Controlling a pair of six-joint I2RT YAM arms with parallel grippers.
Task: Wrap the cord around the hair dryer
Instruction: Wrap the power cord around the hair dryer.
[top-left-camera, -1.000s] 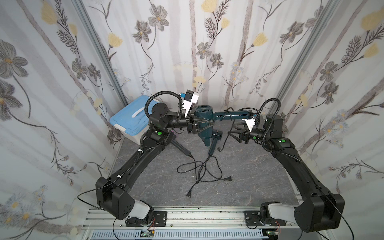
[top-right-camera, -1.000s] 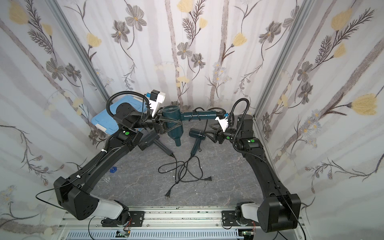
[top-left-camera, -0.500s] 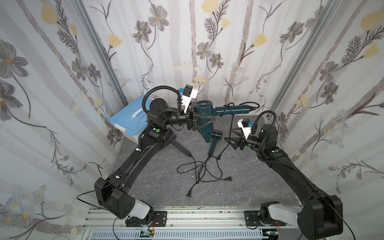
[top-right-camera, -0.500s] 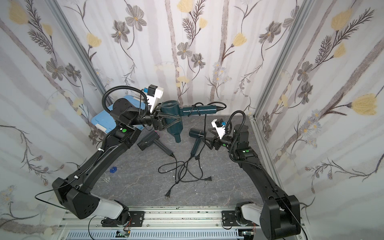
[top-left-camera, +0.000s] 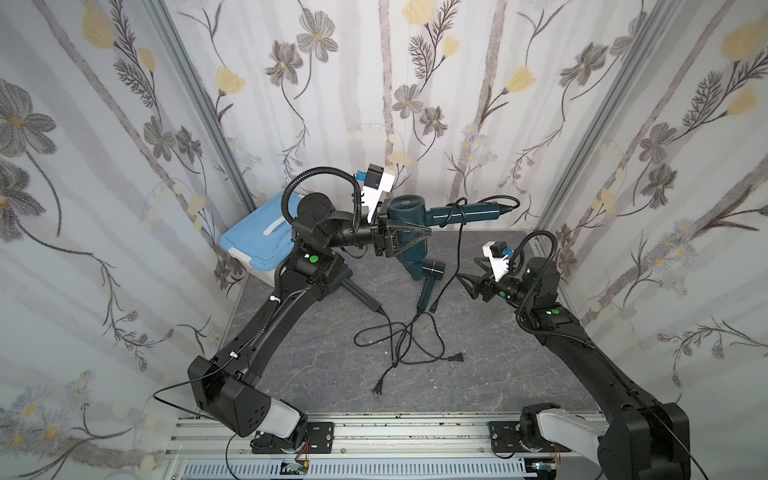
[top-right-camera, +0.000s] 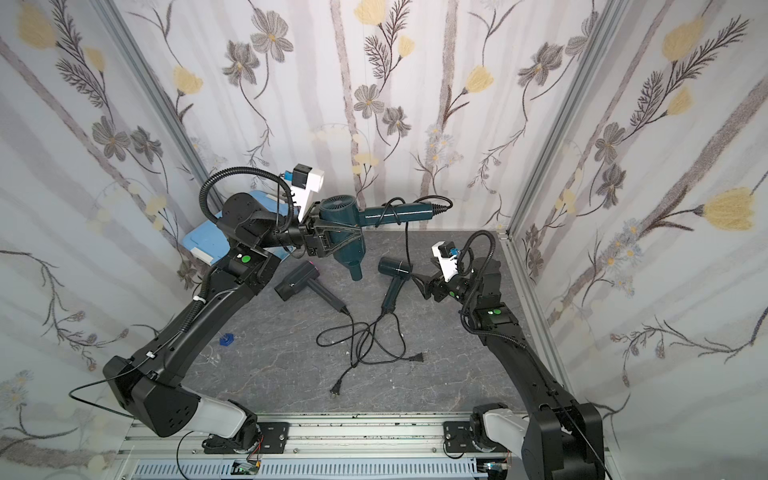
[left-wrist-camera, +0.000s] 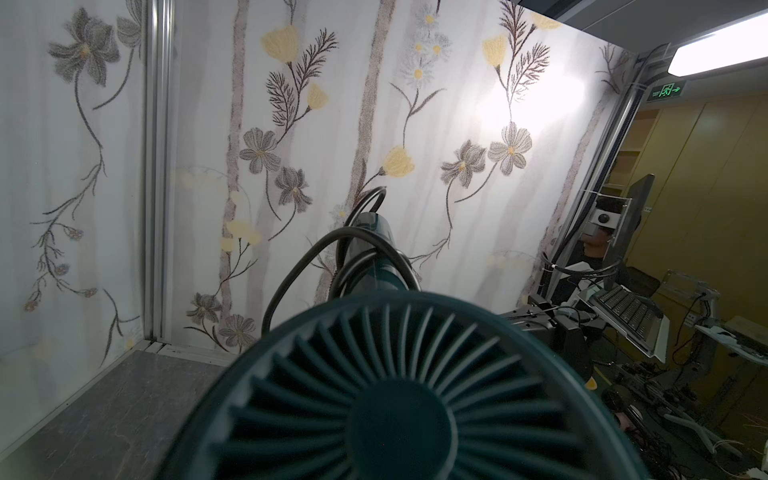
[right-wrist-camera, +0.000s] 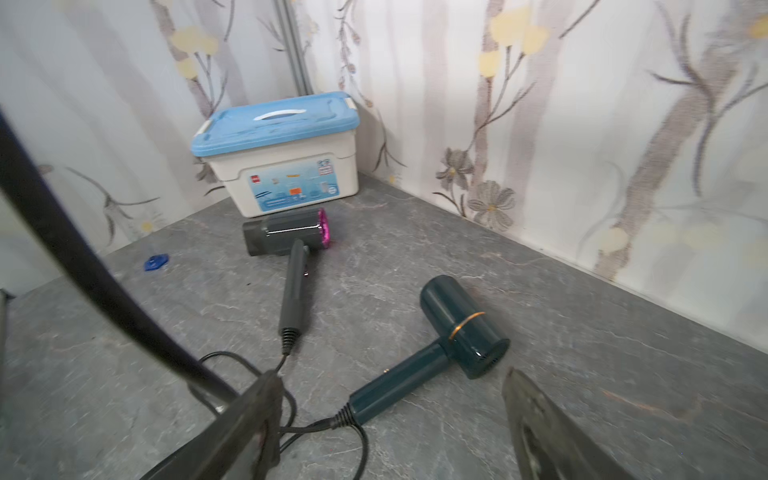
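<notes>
Left claw (top-left-camera: 422, 236) raised, clamped tight, right claw (top-left-camera: 465, 286) lower, jaws spread wide

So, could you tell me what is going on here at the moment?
The left claw is shut on a teal hair dryer, holding it up off the table. Its cord is looped around the handle and hangs down. The right claw is open, well above the table near the hanging cord. A grey dryer and a smaller teal dryer lie on the table.

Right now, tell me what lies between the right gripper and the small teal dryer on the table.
The black cord of the held hair dryer hangs down between the open right gripper and the small teal dryer; a top view shows it.
</notes>
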